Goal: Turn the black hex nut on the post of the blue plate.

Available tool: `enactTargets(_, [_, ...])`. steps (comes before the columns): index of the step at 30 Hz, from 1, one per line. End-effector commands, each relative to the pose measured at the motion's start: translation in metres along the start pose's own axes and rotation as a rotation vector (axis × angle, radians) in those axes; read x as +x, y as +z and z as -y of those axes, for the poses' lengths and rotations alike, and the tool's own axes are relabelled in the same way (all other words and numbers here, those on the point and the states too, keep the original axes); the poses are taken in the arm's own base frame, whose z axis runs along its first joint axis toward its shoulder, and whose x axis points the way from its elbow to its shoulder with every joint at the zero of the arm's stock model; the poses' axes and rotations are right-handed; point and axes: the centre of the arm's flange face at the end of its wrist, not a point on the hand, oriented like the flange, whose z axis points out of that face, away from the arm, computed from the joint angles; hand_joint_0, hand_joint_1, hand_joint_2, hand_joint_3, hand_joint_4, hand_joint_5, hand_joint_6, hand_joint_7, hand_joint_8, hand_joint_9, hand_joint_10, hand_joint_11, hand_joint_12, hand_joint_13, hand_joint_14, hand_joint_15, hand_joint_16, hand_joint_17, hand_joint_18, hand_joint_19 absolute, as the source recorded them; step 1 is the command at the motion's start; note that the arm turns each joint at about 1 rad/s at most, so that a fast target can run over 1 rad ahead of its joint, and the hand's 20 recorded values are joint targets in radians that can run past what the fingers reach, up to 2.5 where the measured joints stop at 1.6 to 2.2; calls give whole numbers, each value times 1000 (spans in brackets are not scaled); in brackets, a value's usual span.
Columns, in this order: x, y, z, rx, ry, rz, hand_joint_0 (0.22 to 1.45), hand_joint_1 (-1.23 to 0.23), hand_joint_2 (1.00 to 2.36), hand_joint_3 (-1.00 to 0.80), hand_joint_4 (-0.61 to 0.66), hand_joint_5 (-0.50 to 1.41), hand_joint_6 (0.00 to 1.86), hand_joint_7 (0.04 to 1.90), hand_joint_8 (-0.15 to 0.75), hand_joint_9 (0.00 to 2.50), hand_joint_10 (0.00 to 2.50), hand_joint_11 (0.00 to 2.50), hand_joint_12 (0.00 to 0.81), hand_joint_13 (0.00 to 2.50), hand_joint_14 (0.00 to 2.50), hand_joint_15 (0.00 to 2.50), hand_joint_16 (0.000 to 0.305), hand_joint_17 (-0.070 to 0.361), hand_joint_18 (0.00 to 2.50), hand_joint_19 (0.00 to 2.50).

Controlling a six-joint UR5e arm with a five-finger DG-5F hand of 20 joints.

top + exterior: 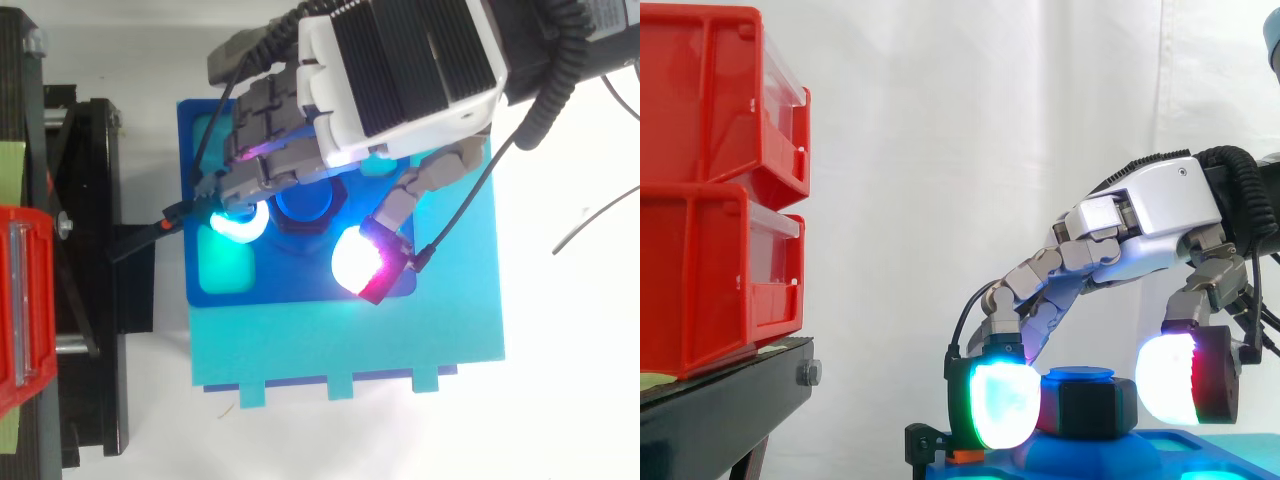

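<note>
Bins [710,190], red, stacked (contents hidden), robot hand [1160,210] over black hex nut [1095,408]

No legible text, number, label, brand mark or sign is present in either view. Surfaces checked: the clear front panels of the red bins [700,250], the blue plate [290,283], the black hex nut [1095,405] and the housing of the hand [1160,215]. None carries readable print.

You worked in a robot lab: a white curtain [960,150] closed the back, and red bins [700,200] stood on a black stand [730,410].
</note>
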Motion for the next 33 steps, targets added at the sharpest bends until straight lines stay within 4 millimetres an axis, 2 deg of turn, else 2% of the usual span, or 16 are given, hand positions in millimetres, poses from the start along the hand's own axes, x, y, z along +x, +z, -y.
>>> enactTargets(1, [-1, 0, 1, 1, -1, 2, 367, -632, 1000, -500, 253, -137, 503, 990, 250, 614, 9, 227, 313, 679, 12, 335, 33, 74, 200, 353])
enactTargets(8, [0, 0, 1, 0, -2, 5, 353, -701, 1000, -500, 255, -137, 503, 988, 254, 612, 9, 229, 320, 681, 12, 333, 34, 77, 204, 351])
enactTargets(13, [-1, 0, 2, 2, -2, 6, 487, -796, 1000, -500, 150, -138, 503, 1105, 200, 585, 11, 246, 273, 631, 15, 361, 24, 54, 144, 366])
enactTargets(16, [0, 0, 2, 2, -2, 5, 501, -805, 1000, -500, 140, -137, 503, 1116, 190, 578, 11, 251, 273, 625, 15, 363, 24, 54, 130, 360])
enactTargets(30, [-1, -1, 3, 3, -2, 7, 501, -871, 1000, -500, 145, -140, 502, 1118, 188, 575, 11, 250, 274, 628, 15, 355, 24, 55, 135, 361])
enactTargets(33, [0, 0, 2, 2, -2, 5, 460, -820, 1000, -500, 168, -139, 502, 1110, 197, 580, 10, 248, 285, 638, 15, 357, 27, 60, 148, 366])
